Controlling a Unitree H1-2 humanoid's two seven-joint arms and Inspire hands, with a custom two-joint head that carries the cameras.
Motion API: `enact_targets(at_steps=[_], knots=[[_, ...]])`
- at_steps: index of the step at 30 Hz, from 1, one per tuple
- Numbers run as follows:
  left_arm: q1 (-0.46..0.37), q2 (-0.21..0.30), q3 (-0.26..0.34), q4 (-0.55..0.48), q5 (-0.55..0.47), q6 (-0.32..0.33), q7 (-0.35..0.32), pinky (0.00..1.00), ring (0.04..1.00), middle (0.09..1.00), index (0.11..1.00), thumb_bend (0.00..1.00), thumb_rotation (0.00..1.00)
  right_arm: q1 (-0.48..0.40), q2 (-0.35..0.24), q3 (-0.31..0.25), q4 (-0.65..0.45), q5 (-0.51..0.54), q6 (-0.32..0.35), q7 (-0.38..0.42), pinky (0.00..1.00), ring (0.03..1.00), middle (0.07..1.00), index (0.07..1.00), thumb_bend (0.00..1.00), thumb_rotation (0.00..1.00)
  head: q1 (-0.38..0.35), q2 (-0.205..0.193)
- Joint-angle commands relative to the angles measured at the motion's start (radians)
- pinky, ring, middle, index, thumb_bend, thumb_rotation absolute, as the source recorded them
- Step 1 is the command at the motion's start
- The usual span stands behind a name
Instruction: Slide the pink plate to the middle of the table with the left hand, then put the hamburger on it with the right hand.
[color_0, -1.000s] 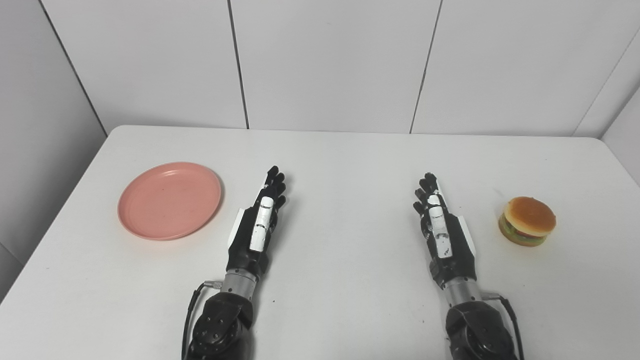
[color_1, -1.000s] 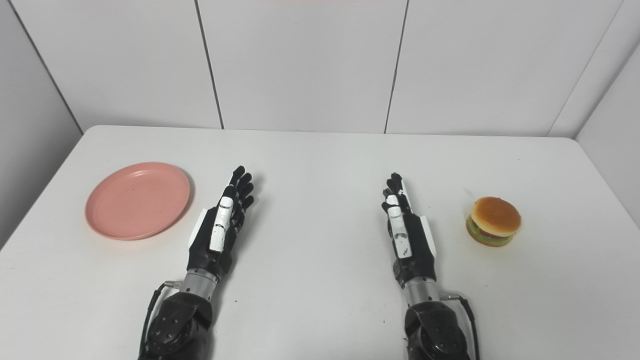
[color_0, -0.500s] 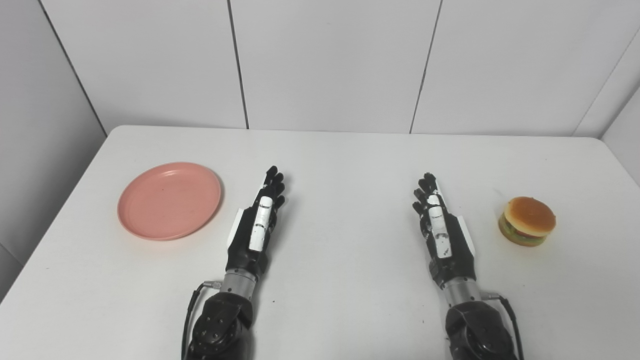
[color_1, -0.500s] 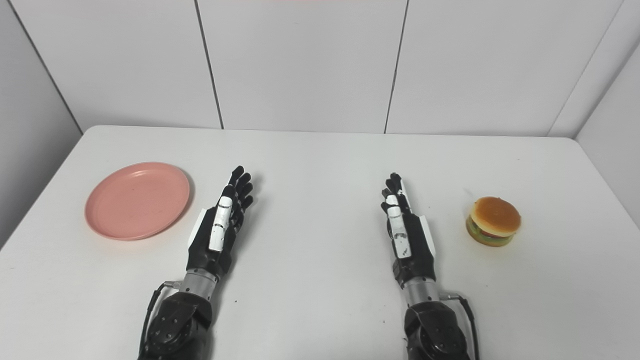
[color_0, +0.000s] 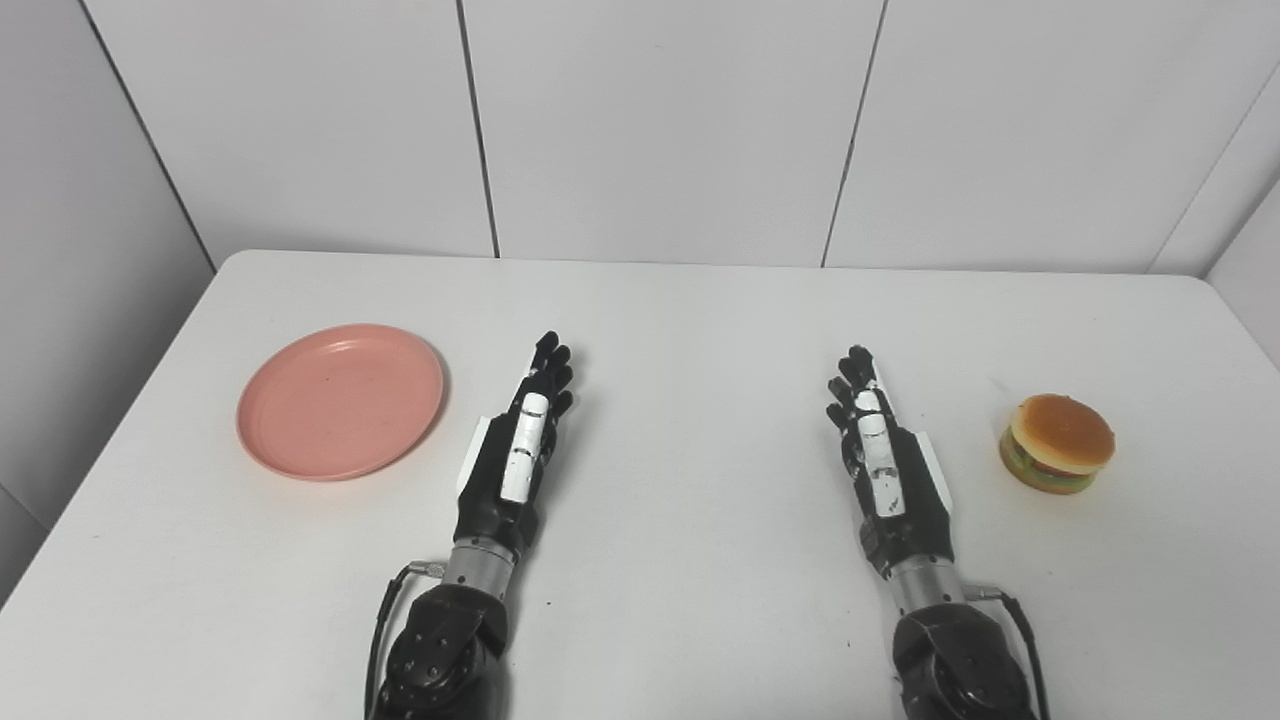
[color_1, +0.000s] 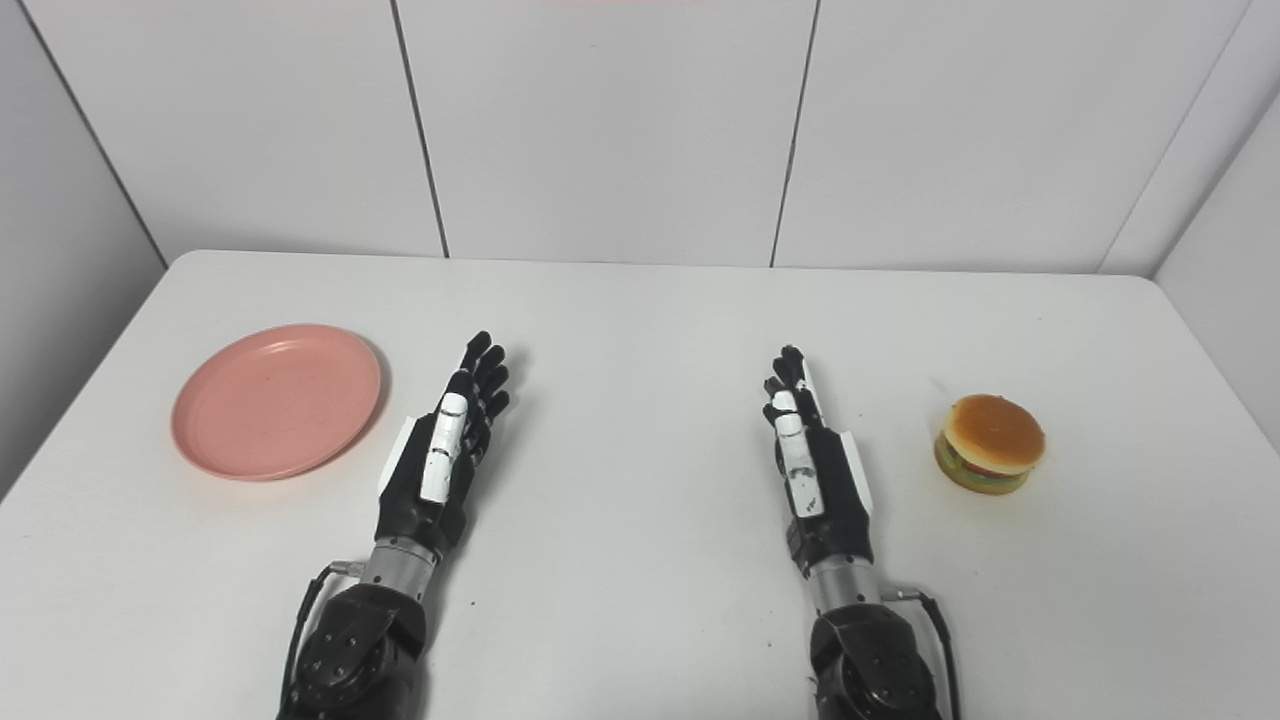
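Note:
A pink plate (color_0: 340, 400) lies on the left side of the white table (color_0: 690, 330). A hamburger (color_0: 1057, 442) sits on the right side. My left hand (color_0: 515, 445) rests edge-on just right of the plate, apart from it, open with fingers straight and holding nothing. My right hand (color_0: 880, 455) rests the same way left of the hamburger, apart from it, open and holding nothing. In the right eye view the plate (color_1: 276, 400), the hamburger (color_1: 990, 442) and both hands (color_1: 445, 445) (color_1: 810, 460) stand the same.
White panelled walls (color_0: 660, 120) close off the table's far edge. The table's left and right edges lie close beyond the plate and the hamburger.

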Motion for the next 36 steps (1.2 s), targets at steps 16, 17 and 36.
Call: enact_targets(at_steps=[16, 17, 36], knots=[[0.067, 0.007, 0.005, 0.077, 0.006, -0.046, -0.005, 1.0, 1.0, 1.0, 1.0, 0.48, 1.0, 0.072, 0.005, -0.006, 0.08, 0.007, -0.051, 0.008, 1.0, 0.991, 1.0, 1.0, 0.53, 0.95, 0.007, -0.027], [0.068, 0.009, 0.003, 0.079, 0.008, -0.051, -0.007, 1.0, 1.0, 1.0, 1.0, 0.48, 1.0, 0.072, 0.004, -0.005, 0.081, 0.008, -0.051, 0.009, 1.0, 0.991, 1.0, 1.0, 0.53, 0.95, 0.007, -0.027], [0.058, 0.0, 0.007, 0.094, 0.017, -0.049, 0.022, 1.0, 1.0, 1.0, 0.999, 0.48, 1.0, 0.067, 0.009, -0.005, 0.083, 0.014, -0.044, 0.01, 1.0, 0.994, 1.0, 1.0, 0.52, 0.89, 0.004, -0.024]])
